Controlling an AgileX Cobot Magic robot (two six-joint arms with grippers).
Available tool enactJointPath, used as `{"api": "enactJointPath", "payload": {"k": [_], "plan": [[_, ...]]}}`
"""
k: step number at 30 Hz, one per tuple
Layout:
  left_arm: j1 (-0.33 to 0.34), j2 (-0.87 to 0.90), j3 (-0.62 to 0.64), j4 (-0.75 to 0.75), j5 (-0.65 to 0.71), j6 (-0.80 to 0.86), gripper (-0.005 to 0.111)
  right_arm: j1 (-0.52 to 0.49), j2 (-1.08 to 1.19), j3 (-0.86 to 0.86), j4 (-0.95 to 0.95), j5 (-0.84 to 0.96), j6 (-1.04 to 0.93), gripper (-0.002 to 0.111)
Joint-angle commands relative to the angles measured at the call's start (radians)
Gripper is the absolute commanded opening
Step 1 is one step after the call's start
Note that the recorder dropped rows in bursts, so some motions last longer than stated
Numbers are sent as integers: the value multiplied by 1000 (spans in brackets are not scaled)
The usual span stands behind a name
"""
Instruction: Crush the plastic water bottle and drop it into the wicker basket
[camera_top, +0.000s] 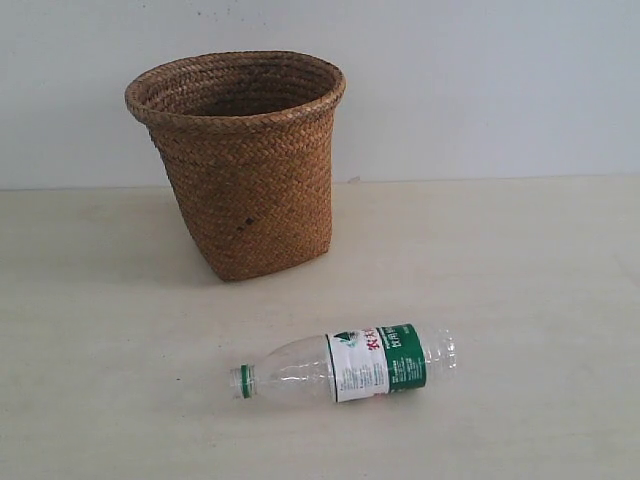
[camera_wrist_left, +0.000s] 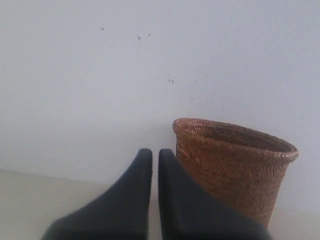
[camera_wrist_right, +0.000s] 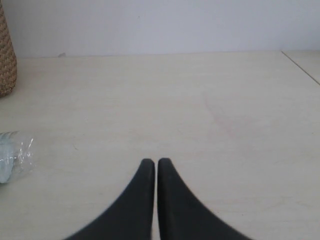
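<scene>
The plastic water bottle (camera_top: 350, 365) lies on its side on the table, green cap ring to the left, uncrushed, in front of the wicker basket (camera_top: 240, 160), which stands upright at the back. Neither gripper shows in the exterior view. In the left wrist view my left gripper (camera_wrist_left: 155, 154) is shut with nothing in it, and the wicker basket (camera_wrist_left: 235, 165) stands just beyond and beside it. My right gripper (camera_wrist_right: 156, 162) is shut and empty over bare table; the base end of the plastic water bottle (camera_wrist_right: 12, 152) and a sliver of the wicker basket (camera_wrist_right: 6, 60) show at that view's edge.
The pale wooden table (camera_top: 520, 280) meets a plain white wall (camera_top: 480, 80) behind the basket. A table edge or seam (camera_wrist_right: 300, 67) runs across one corner of the right wrist view.
</scene>
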Motion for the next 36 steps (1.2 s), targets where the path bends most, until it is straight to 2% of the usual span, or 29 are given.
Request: {"api": "enactJointPath", "payload": {"k": [1,8,13,15,18,21,24,28,36], "plan": [[4,96,-107,-7,-21,-11,4,0,-5,-1,-3,-2,0,0],[4,354,-326,-7,71,-19,4,0,-5,-1,-3,-2,0,0],[-6,562,-515,-40,290,7,4,0,-5,-1,-3,-2,0,0],[-34,644,-588,-116,370,115,4,0,-5,-1,-3,-2,0,0],[-74,757,-691,-321,484,404,4,0,-5,-1,-3,-2,0,0],[-85,879,-796,-543,643,680,4,0,-5,-1,-3,-2,0,0],[-85,991,-901,-691,793,825,4,0,-5,-1,-3,-2,0,0],[-85,1119,-990,-733,935,856,4,0,-5,-1,-3,-2,0,0],[-85,1230,-1000,-889,918,856,4,0,-5,-1,-3,-2,0,0]]}}
